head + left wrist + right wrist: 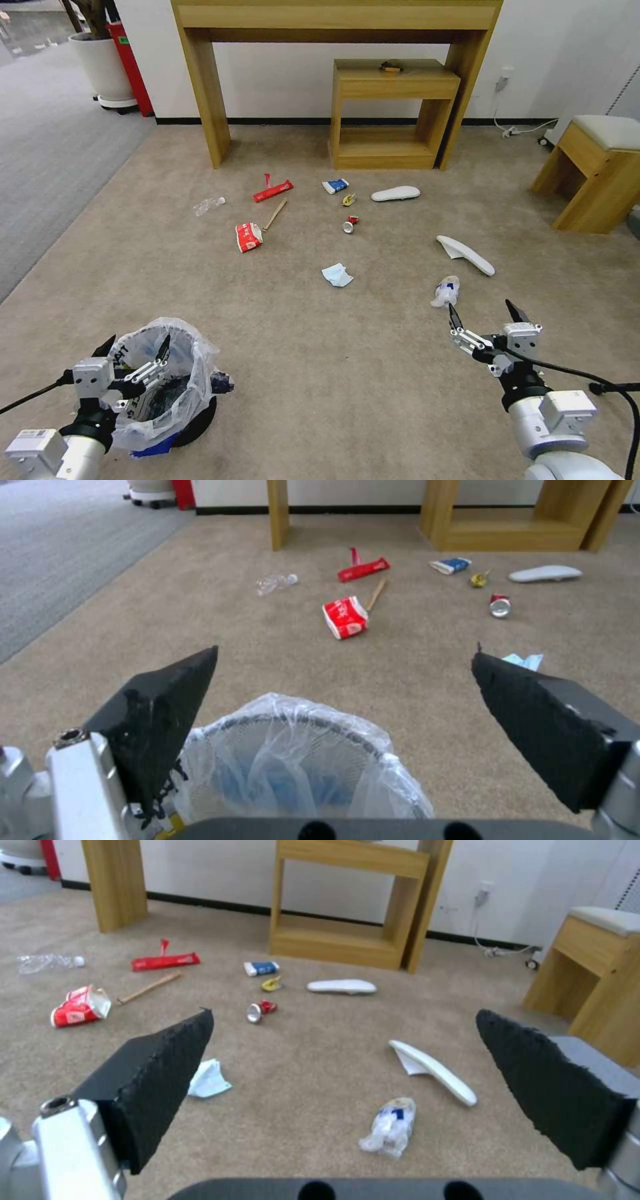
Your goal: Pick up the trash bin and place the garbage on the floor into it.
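The trash bin (170, 393) stands on the beige floor (320, 373) at the near left, lined with a crinkled clear bag; the left wrist view shows its rim (293, 722) from above. My left gripper (133, 347) hovers open over the bin's near rim, one finger on each side of it. My right gripper (485, 315) is open above the floor at the near right, just short of a crumpled blue-white packet (445, 291). Garbage lies scattered ahead: two white insoles (396, 194) (467, 255), a blue mask (337, 275), red wrappers (249, 237), a wooden stick (275, 215), a clear bottle (209, 205), a crushed can (350, 223).
A tall wooden table (333, 27) with a smaller shelf unit (390, 113) stands at the back wall. A wooden stool (597, 170) is at the right. A white plant pot (107, 67) and grey striped carpet (47, 153) are at the far left.
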Robot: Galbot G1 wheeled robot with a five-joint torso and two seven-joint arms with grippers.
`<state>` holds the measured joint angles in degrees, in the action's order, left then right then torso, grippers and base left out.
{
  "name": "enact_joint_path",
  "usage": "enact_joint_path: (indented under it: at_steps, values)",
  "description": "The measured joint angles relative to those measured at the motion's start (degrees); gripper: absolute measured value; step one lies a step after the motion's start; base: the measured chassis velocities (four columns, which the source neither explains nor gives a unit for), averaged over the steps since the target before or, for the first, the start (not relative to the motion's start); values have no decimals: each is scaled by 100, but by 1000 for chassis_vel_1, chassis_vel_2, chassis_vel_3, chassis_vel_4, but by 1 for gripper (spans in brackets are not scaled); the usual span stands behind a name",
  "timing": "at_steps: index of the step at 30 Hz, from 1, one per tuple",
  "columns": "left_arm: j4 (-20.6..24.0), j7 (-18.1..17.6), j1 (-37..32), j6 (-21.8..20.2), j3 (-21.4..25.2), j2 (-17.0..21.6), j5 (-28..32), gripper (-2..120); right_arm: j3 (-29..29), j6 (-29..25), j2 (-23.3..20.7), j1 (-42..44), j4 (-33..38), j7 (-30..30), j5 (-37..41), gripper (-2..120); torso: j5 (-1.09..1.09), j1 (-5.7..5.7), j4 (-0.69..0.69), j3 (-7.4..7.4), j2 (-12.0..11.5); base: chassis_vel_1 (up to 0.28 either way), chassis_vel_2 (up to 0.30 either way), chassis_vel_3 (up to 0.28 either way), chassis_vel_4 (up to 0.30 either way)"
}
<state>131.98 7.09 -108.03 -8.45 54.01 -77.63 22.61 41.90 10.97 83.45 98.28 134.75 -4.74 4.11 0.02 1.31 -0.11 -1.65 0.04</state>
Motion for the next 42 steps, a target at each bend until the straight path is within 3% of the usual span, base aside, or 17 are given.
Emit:
enact_joint_path:
  at_steps: [33, 35, 36, 37, 38, 40, 42]
  values:
    - [-82, 31, 43, -190, 125, 153, 167, 100, -1, -69, 68, 32, -98, -5, -45, 100, 0, 0, 0, 0, 0, 0, 0, 0, 0]
    - [-120, 39, 82, -413, 234, 324, 346, 100, -1, -69, 52, 26, -98, -5, -45, 100, -1, 0, 1, 0, 0, 0, 0, 0, 0]
    - [-168, 24, 138, -676, 358, 480, 482, 100, -1, -69, 36, 20, -100, -3, -40, 100, 0, 0, 1, 0, 0, 0, 0, 0, 0]
    - [-284, -21, 273, -1200, 570, 732, 668, 100, -1, -54, 19, 16, -106, 14, 9, 100, 0, 0, 0, 0, 0, 0, 0, 0, 0]
    - [-284, -21, 273, -1200, 570, 732, 668, 100, -1, -54, 19, 16, -106, 14, 9, 100, 0, 0, 0, 0, 0, 0, 0, 0, 0]
    - [-491, -71, 527, -2023, 833, 1078, 903, 100, -7, 32, 15, 30, -106, 89, 115, 100, 0, 0, 1, 0, 0, 0, 0, 0, 0]
    - [-566, -73, 611, -2222, 888, 1166, 980, 100, -8, 45, 16, 38, -106, 103, 134, 100, 0, 0, 0, 0, 0, 0, 0, 0, 0]
